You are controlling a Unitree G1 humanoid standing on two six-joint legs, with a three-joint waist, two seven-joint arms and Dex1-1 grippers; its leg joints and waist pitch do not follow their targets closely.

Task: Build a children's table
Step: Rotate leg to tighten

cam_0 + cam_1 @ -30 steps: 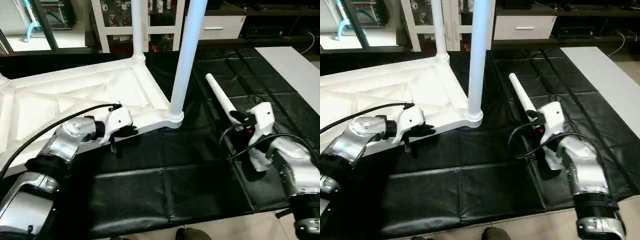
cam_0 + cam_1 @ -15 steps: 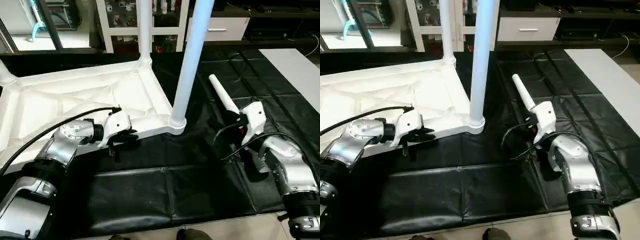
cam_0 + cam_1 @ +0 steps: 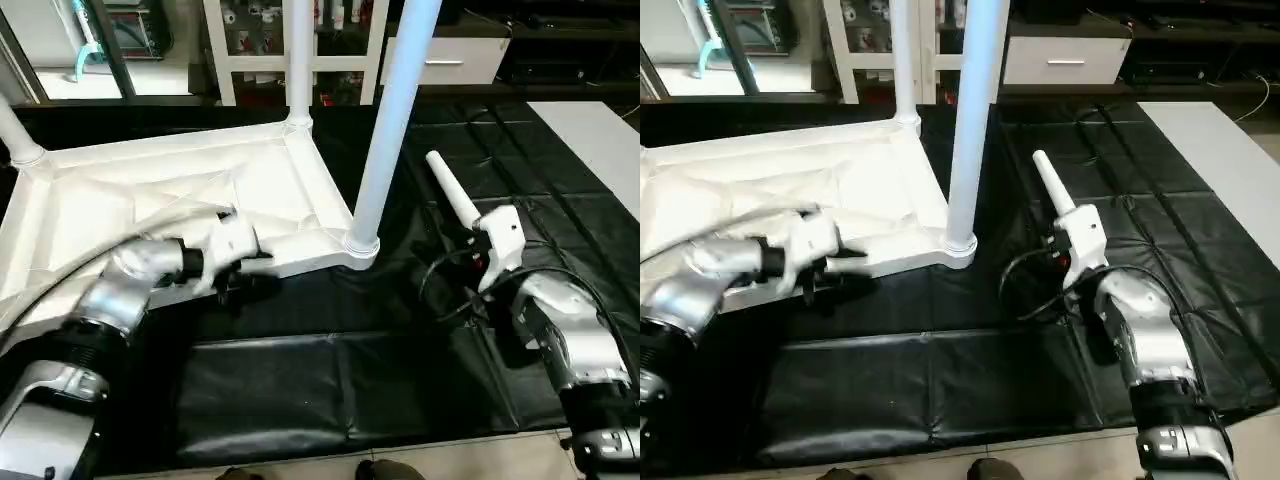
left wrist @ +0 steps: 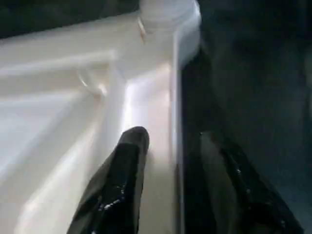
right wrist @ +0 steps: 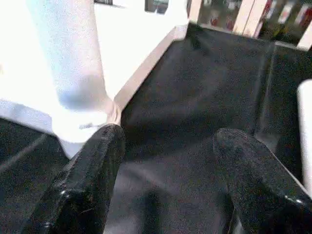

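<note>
The table top (image 3: pixel 160 190) is lying upside down on the black mat (image 3: pixel 330 370), with 3 legs standing in its corner sockets. The 4th leg (image 3: pixel 452 195) is lying loose on the mat, just beside the right gripper (image 5: pixel 165 161), whose fingers are standing apart and empty. The left gripper (image 4: pixel 170 161) is straddling the top's near rim, fingers parted. The leg is looking light, stiff and smooth, so gripping near its middle seems safest.

The top (image 3: pixel 150 190) lay upside down on the mat (image 3: pixel 330 380), to my left. Legs (image 3: pixel 395 120) stood in its corner sockets. A loose leg (image 3: pixel 452 190) lay right of it, just beyond my right hand (image 3: pixel 478 262). My left hand (image 3: pixel 245 270) straddled the top's near edge.
</note>
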